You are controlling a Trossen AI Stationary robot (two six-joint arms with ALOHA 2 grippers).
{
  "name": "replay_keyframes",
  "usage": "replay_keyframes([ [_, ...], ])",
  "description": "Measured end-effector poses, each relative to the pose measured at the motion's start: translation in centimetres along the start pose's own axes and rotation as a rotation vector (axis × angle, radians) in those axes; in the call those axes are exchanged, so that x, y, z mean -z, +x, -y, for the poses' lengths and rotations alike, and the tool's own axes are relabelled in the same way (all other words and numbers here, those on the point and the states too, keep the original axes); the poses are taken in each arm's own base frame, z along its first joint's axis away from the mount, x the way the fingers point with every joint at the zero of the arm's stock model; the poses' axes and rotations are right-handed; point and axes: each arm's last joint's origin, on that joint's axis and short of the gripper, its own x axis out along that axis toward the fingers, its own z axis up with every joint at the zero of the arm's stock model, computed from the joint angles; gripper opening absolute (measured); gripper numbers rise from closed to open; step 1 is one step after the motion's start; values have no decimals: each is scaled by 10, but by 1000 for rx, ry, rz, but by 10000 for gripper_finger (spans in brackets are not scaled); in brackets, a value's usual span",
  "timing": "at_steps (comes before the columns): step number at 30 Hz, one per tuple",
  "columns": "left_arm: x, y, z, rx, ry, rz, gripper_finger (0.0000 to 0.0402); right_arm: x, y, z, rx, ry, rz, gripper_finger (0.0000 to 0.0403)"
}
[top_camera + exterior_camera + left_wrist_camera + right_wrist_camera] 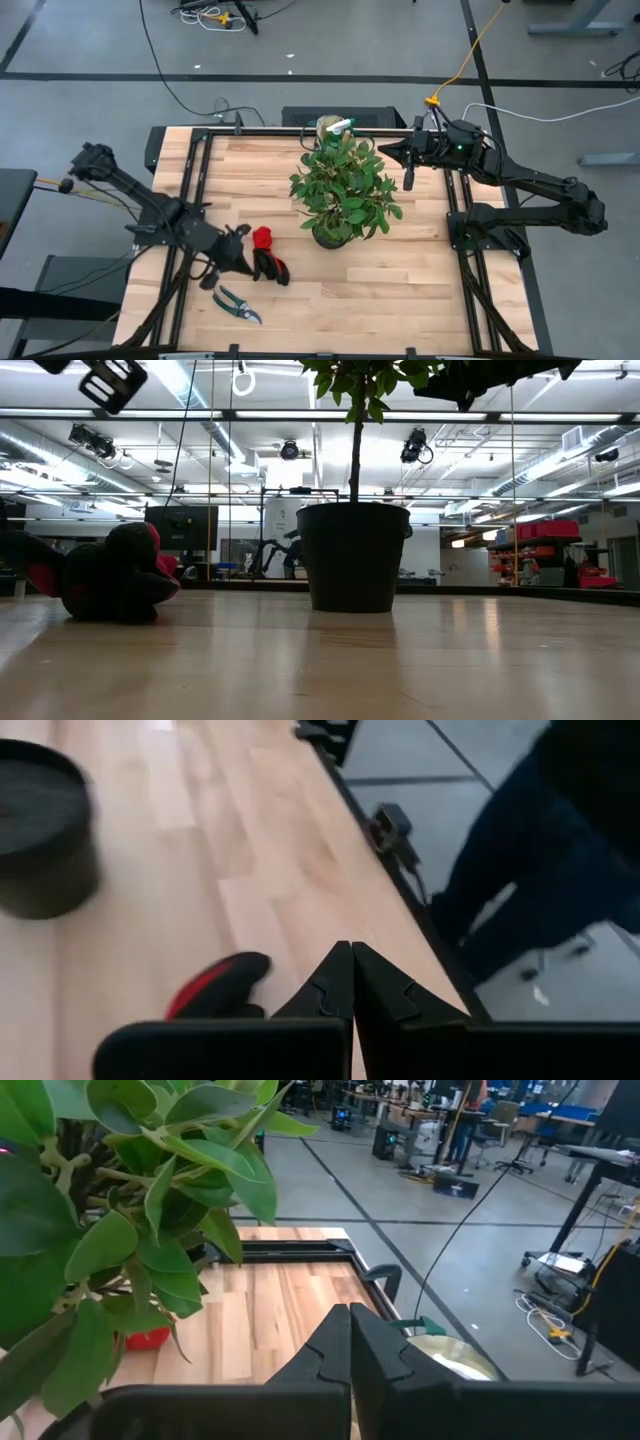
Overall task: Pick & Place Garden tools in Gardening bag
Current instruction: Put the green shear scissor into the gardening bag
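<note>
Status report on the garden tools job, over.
Left gripper shut, empty, beside gloves. Right gripper shut, empty, near plant. Shears untouched on table.

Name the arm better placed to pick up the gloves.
Left. Its end effector sits shut right beside the gloves, while the right end effector is beyond the potted plant, near the far edge.

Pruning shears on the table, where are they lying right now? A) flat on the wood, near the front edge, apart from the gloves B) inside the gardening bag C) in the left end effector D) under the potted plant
A: in the high view the pruning shears lie flat on the bare table, apart from the gloves, and the shut left end effector holds nothing.
</note>
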Motion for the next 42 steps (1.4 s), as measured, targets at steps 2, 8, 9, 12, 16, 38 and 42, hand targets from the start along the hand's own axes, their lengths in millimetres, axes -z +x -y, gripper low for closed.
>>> replay_keyframes([
  [2, 3, 4, 6, 22, 17, -27, 2, 0, 0, 0, 0, -1, 0, 0],
  [8, 15, 21, 21, 63, 35, -123, 2, 0, 0, 0, 1, -5, 0, 0],
  [9, 17, 23, 23, 68, 33, -137, 2, 0, 0, 0, 1, -4, 0, 0],
  [12, 23, 31, 30, 84, 48, -181, 2, 0, 0, 0, 1, -4, -1, 0],
  [16, 31, 38, 38, 102, 75, -229, 2, 0, 0, 0, 1, -1, -1, 0],
  [38, 68, 62, 65, 167, 127, -446, 20, 1, 0, 0, 0, 1, -9, 0],
  [42, 71, 60, 69, 185, 139, -469, 11, 1, 0, 0, 0, 1, -9, 0],
])
